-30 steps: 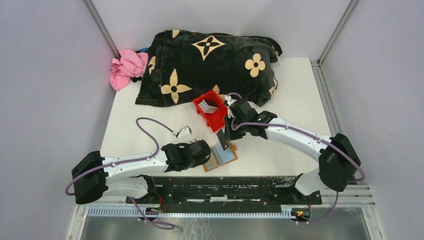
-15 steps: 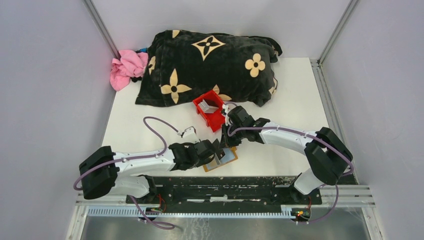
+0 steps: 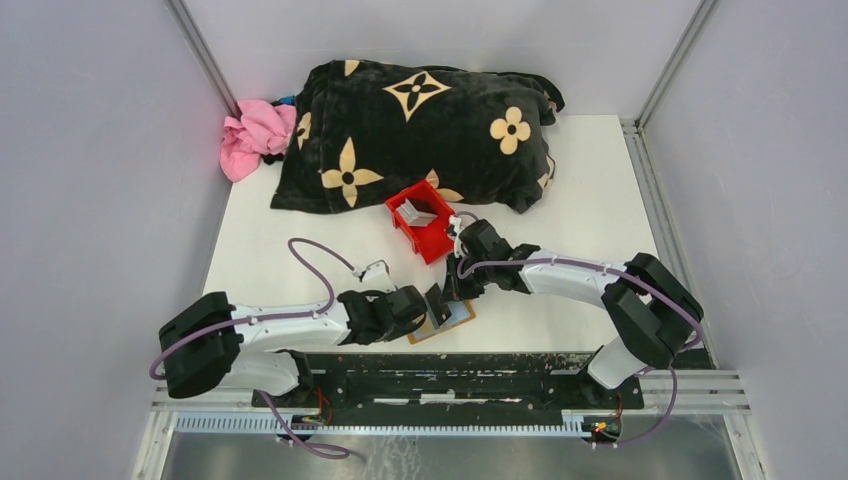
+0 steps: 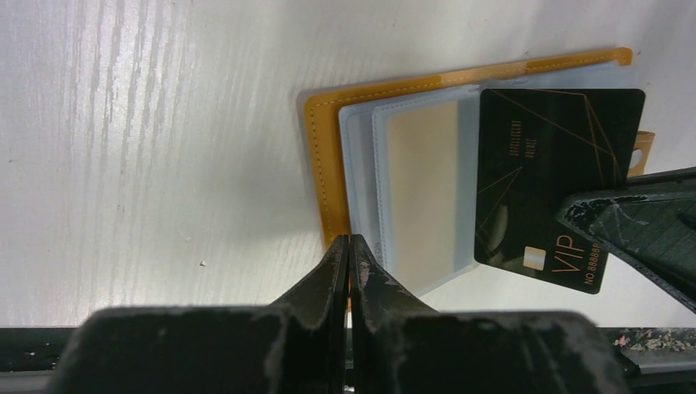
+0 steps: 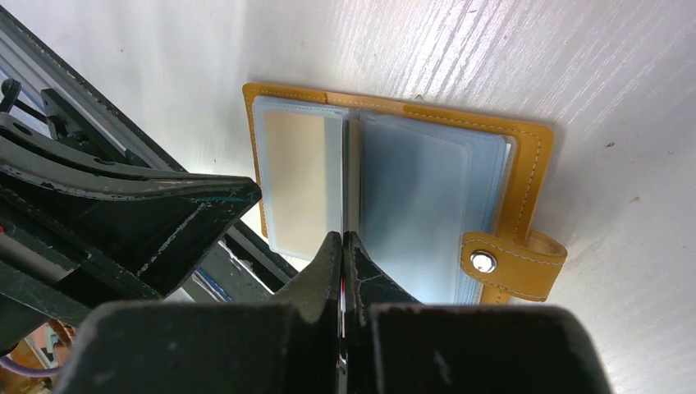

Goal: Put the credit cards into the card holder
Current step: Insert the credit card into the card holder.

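The tan card holder (image 4: 324, 148) lies open on the table near the front edge (image 3: 452, 318), with its clear pockets (image 5: 410, 197) fanned out. My right gripper (image 5: 342, 236) is shut on a black credit card (image 4: 558, 180) marked VIP. The card stands on edge over the holder's middle and shows edge-on (image 5: 350, 180) in the right wrist view. My left gripper (image 4: 349, 240) is shut, its tips resting on the holder's near border with nothing between them. More grey-white credit cards (image 3: 418, 212) stand in the red bin (image 3: 432, 245).
A black blanket with tan flowers (image 3: 420, 120) covers the back of the table, and a pink cloth (image 3: 255, 135) lies at its left. The two grippers sit close together over the holder (image 3: 445, 298). The black front rail (image 3: 440, 370) runs just below it.
The left gripper has come down onto the holder's edge. The right arm has pulled in and come down, bringing the black card onto the open holder.
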